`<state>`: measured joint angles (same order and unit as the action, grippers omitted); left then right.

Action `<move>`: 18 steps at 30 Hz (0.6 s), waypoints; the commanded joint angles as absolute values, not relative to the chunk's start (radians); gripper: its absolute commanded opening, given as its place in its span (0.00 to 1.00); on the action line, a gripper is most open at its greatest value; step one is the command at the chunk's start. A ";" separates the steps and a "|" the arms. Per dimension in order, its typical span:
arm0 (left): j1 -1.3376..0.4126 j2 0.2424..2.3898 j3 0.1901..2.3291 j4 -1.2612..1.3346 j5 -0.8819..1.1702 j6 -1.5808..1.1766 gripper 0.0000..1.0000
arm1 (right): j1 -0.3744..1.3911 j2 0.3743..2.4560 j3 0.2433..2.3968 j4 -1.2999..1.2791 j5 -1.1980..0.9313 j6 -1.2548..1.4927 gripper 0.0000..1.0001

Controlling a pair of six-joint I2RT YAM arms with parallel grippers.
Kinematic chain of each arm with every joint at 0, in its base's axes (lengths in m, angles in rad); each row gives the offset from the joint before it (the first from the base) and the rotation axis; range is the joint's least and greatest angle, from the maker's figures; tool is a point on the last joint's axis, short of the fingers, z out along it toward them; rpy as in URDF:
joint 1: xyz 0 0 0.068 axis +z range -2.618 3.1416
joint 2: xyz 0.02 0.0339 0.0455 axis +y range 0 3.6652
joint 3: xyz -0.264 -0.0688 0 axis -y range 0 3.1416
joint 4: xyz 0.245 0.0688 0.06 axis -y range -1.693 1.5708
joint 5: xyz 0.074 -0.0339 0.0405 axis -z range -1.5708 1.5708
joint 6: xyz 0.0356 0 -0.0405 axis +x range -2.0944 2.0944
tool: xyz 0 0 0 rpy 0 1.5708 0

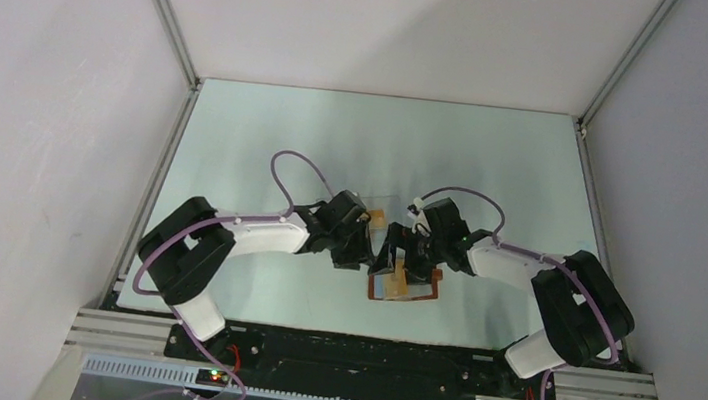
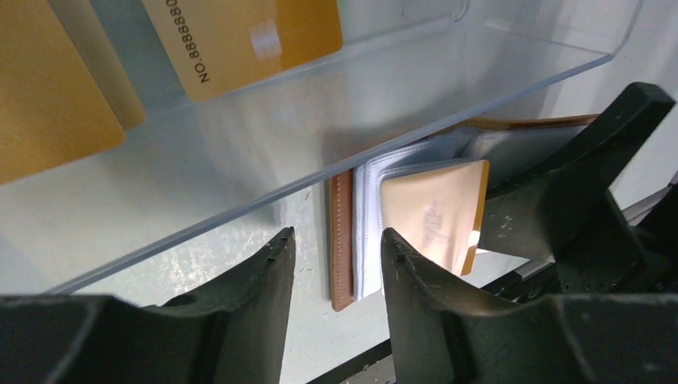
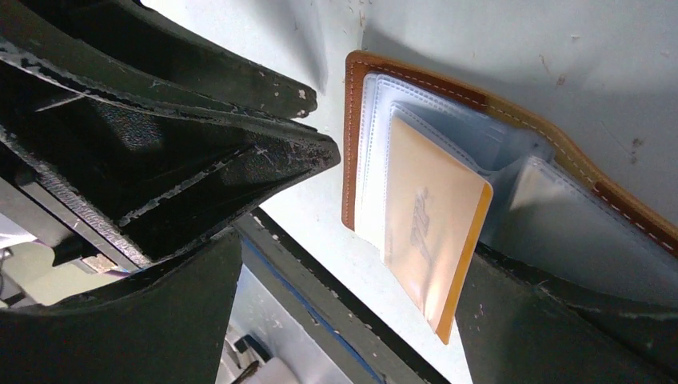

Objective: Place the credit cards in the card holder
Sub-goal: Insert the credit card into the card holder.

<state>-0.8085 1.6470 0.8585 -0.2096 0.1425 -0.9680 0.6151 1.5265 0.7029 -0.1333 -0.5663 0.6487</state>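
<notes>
The card holder (image 3: pixel 352 120) is lying open on the table (image 1: pixel 265 150), close to the middle of its near edge. The clear plastic box (image 2: pixel 448 88) is sitting just beyond it, toward the far edge. One credit card (image 3: pixel 432 224) is resting in a see-through sleeve (image 3: pixel 376 176) of the holder, with its gold edge poking out of the pocket mouth. From that I judge the step in hand to be seating this card and letting it go.

The left gripper (image 2: pixel 336 244) is standing about half open above the holder's stitched brown edge, with nothing between its fingers. The right gripper (image 3: pixel 352 248) is spread wide astride the holder and gripping nothing, though one finger (image 3: pixel 544 320) is sitting just beside the card's exposed edge.

The next move, I reckon, is calling for a nudge on that edge to slide the card home. After that comes a reach into the box, where more gold cards (image 2: pixel 240 32) are lying flat.

The holder is tan leather with pale stitching. Its sleeves are glossy, floppy film, and the cards are thin, stiff and smooth.
</notes>
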 commanded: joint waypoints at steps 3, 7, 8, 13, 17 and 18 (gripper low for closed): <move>-0.813 1.581 0.837 -0.107 0.160 -0.961 0.40 | 0.609 1.545 0.660 0.074 -0.618 0.795 0.97; -0.812 1.598 0.791 0.009 0.217 -0.994 0.20 | 0.606 1.536 0.626 0.144 -0.631 0.825 0.98; -0.813 1.610 0.785 0.033 0.243 -1.007 0.15 | 0.605 1.531 0.622 0.147 -0.636 0.824 0.98; -0.818 1.645 0.762 0.127 0.337 -0.997 0.06 | 0.598 1.537 0.620 0.147 -0.661 0.809 0.99; -0.828 1.686 0.774 0.128 0.355 -0.991 0.03 | 0.596 1.541 0.620 0.168 -0.687 0.816 0.99; -0.829 1.703 0.772 0.129 0.355 -1.002 0.01 | 0.594 1.541 0.620 0.169 -0.695 0.818 0.99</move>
